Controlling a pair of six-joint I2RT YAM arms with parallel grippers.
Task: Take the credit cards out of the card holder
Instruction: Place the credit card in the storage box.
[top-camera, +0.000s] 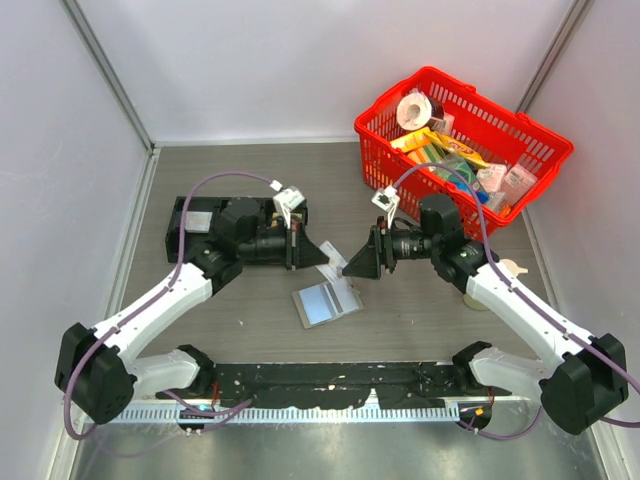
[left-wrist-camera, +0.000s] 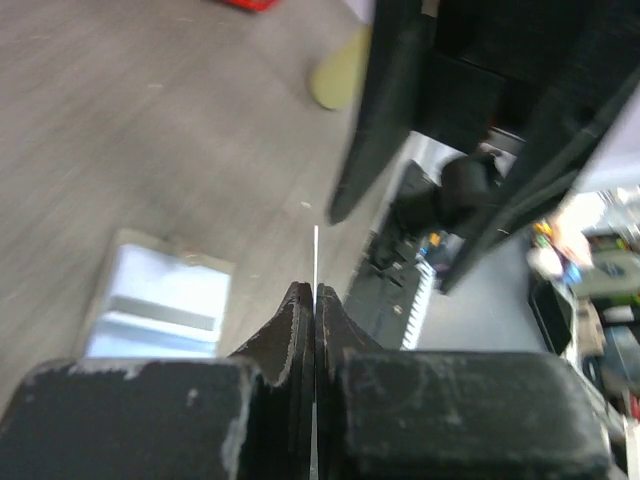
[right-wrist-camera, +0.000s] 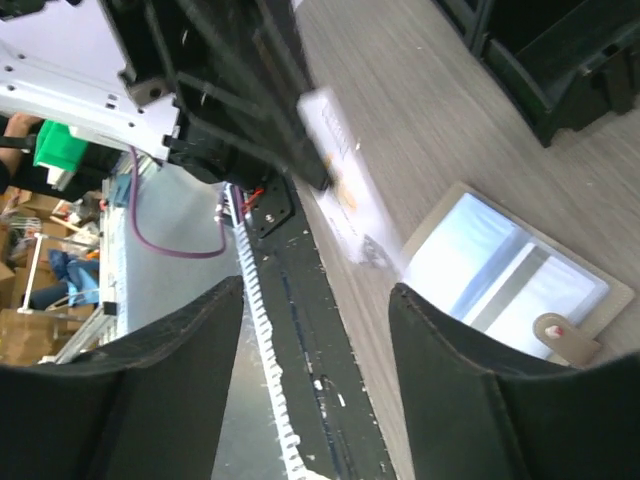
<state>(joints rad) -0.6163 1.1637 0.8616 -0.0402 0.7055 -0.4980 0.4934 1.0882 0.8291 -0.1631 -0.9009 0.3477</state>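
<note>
The card holder (top-camera: 325, 301) lies open on the table between the arms, its pale blue clear-pocketed panels facing up. It also shows in the left wrist view (left-wrist-camera: 160, 300) and the right wrist view (right-wrist-camera: 510, 265). My left gripper (top-camera: 324, 257) is shut on a thin whitish credit card (top-camera: 331, 270) and holds it high above and behind the holder. The card is edge-on in the left wrist view (left-wrist-camera: 316, 250), between the closed jaws of the left gripper (left-wrist-camera: 315, 292). My right gripper (top-camera: 349, 267) is open and empty, facing the card (right-wrist-camera: 340, 190) from the right. The right gripper's fingers (right-wrist-camera: 315, 290) stand wide apart.
A red basket (top-camera: 375, 165) full of packets and a tape roll stands at the back right. A long black tray (top-camera: 188, 222) lies behind the left arm. A pale round object (top-camera: 478, 298) sits beside the right arm. A black strip (top-camera: 330, 380) runs along the near edge.
</note>
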